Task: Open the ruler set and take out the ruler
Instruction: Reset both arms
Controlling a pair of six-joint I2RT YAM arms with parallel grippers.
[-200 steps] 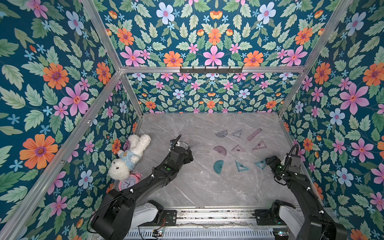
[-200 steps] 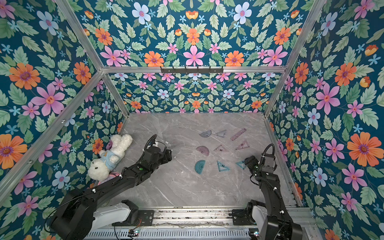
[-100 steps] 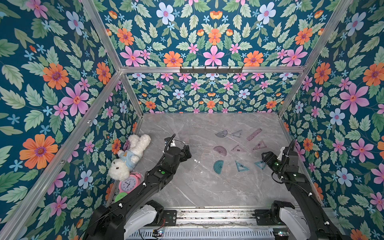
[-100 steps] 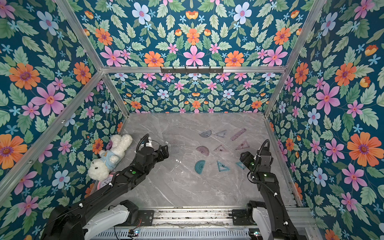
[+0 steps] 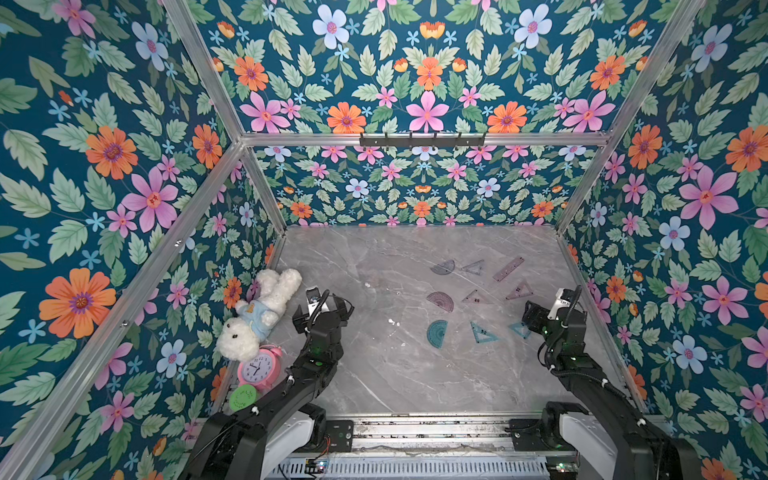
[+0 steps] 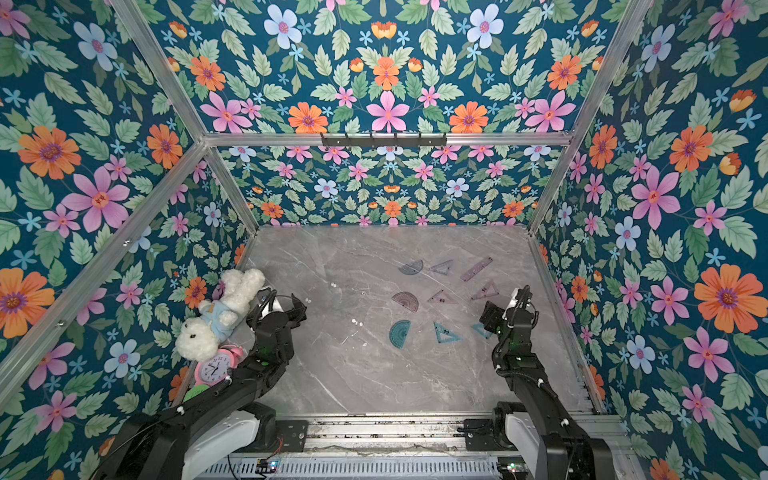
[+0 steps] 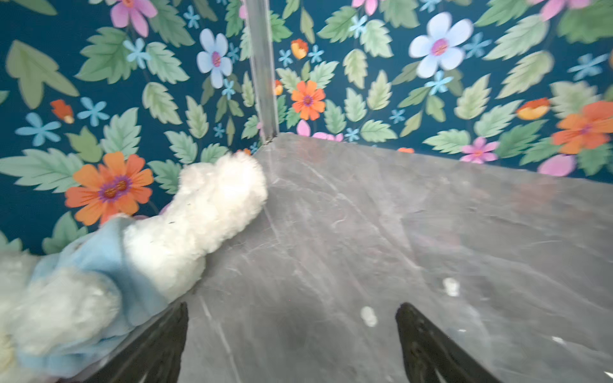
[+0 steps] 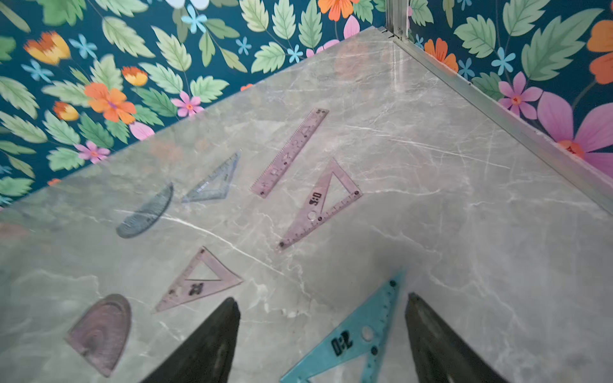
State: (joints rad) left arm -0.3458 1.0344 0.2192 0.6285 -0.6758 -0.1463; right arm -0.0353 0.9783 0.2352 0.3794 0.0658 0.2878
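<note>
Because the pink ruler [image 8: 290, 152] lies flat on the table [image 8: 464, 232] at far right, beyond the teal set square [image 8: 381, 308] beneath my open, empty right gripper [image 8: 321, 298], I risk pinching the wrong piece or skidding thin plastic; left gripper [image 7: 292, 305] likewise open.

The teal set square [image 8: 348, 348] bears a bold black stamp beside a round hole. It looks like "0:2", though the characters are uncertain. The larger pink set square [image 8: 313, 207] has a similar stamp, roughly "S:0". The smaller pink set square [image 8: 195, 288] shows only an unreadable black smudge. The straight pink ruler [image 8: 288, 154] has scale ticks along 1 edge, its figures too small to read. Faint print on the grey set square [image 8: 207, 194] is blurred. The pink alarm clock [image 5: 257, 368] has black hour numerals around a white dial. Marks on the green lid [image 5: 242, 397] are illegible.
</note>
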